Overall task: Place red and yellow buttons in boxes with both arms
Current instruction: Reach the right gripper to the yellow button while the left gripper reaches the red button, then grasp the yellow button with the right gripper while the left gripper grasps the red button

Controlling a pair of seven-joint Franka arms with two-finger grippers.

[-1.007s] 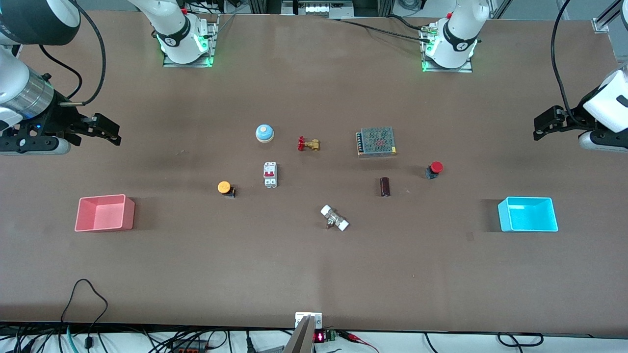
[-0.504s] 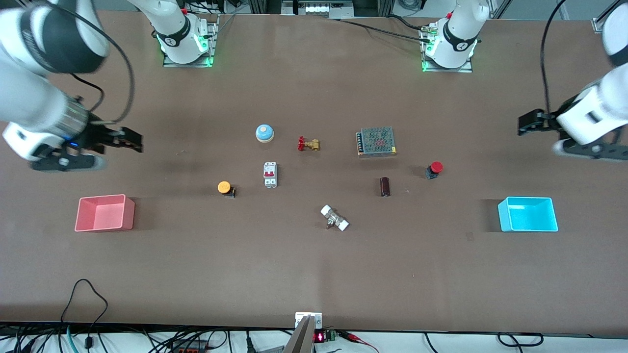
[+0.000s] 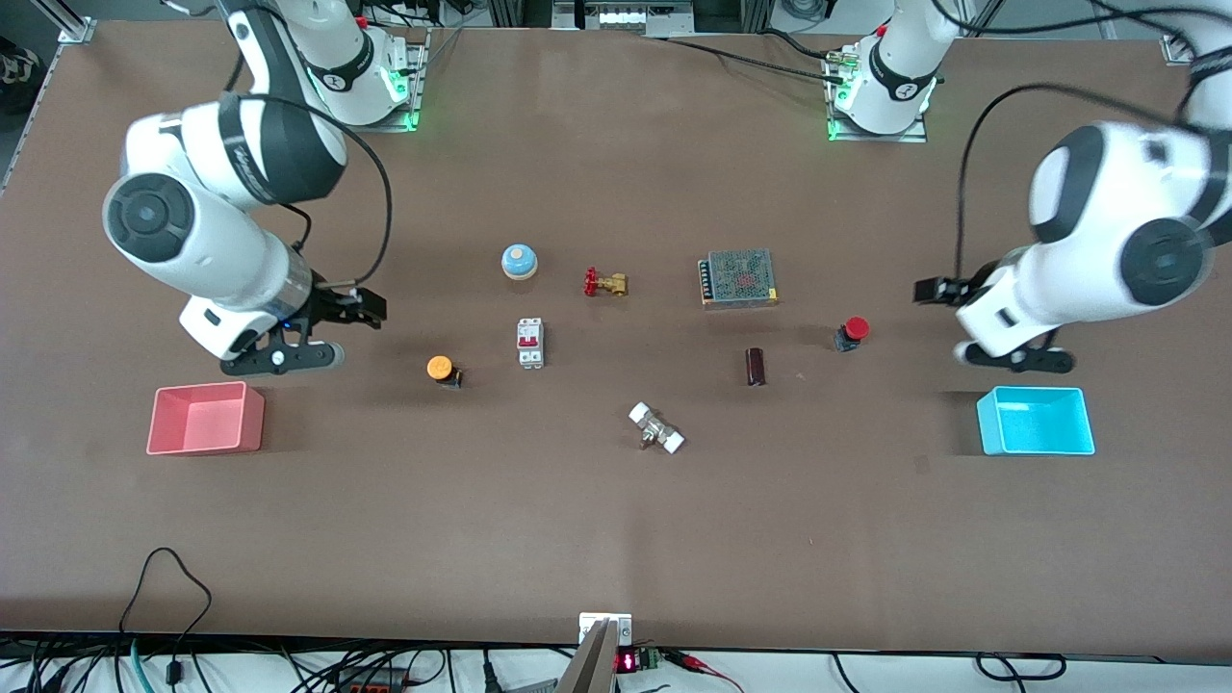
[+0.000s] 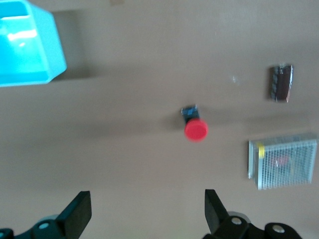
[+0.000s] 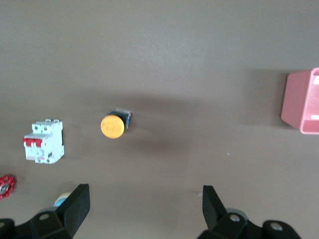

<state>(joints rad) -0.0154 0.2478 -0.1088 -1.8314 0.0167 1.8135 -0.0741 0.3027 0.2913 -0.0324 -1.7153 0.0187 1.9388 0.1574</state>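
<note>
The yellow button (image 3: 440, 367) stands upright on the table, and also shows in the right wrist view (image 5: 112, 126). The red button (image 3: 854, 330) lies near the left arm's end, and also shows in the left wrist view (image 4: 195, 129). The pink box (image 3: 205, 419) (image 5: 303, 102) and the cyan box (image 3: 1036, 421) (image 4: 25, 50) stand empty at the two ends. My right gripper (image 3: 369, 310) (image 5: 145, 209) is open and empty over bare table between the pink box and the yellow button. My left gripper (image 3: 926, 289) (image 4: 147, 211) is open and empty over bare table beside the red button.
Between the buttons lie a blue-and-white bell (image 3: 519, 261), a brass valve with a red handle (image 3: 604, 283), a white circuit breaker (image 3: 530, 343), a mesh power supply (image 3: 738, 278), a brown cylinder (image 3: 756, 367) and a white-ended fitting (image 3: 656, 428).
Both arms have swung in from the table's ends toward the middle. Each gripper now hangs closer to its button. Both have stayed open, and nothing on the table has moved.
</note>
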